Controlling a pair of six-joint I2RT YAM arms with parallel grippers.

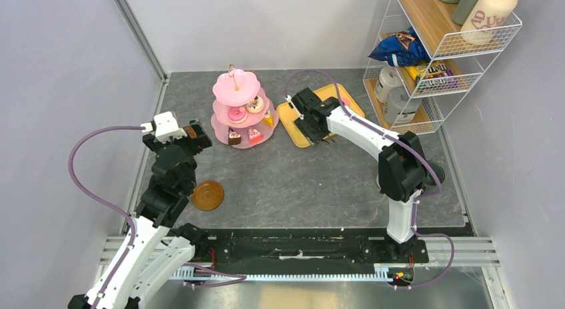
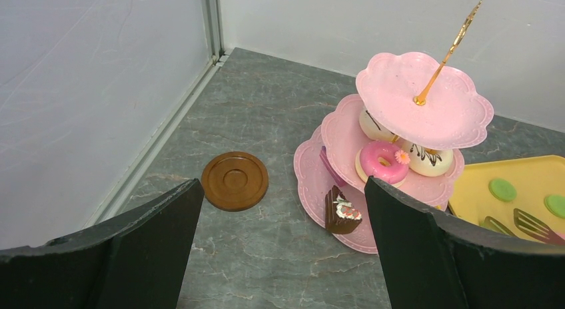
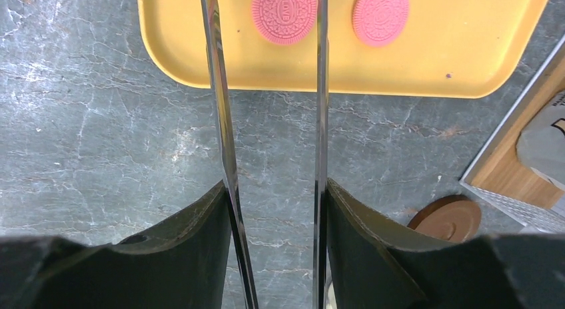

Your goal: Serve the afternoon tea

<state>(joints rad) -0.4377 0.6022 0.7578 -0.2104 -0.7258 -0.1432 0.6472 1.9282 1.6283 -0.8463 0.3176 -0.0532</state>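
The pink three-tier stand (image 1: 236, 109) stands at the back of the table. Its middle tier holds a pink donut (image 2: 381, 160) and white donuts (image 2: 426, 159); a chocolate cake wedge (image 2: 343, 212) sits on the bottom tier. My left gripper (image 2: 283, 189) hangs open and empty, short of the stand's left side (image 1: 193, 139). My right gripper (image 3: 274, 189) is part open around metal tongs (image 3: 223, 122) at the front edge of the yellow tray (image 3: 333, 62). Two pink macarons (image 3: 284, 14) lie on the tray beyond the tong arms, and green macarons (image 2: 502, 189) lie on it too.
One brown saucer (image 2: 234, 180) lies left of the stand, by the left arm, and a round brown object near the wire shelf rack (image 1: 440, 56). The rack holds a blue crisp bag (image 1: 400, 49), a yellow packet (image 1: 433, 72) and a cream bottle (image 1: 490, 16). Walls close the left and back.
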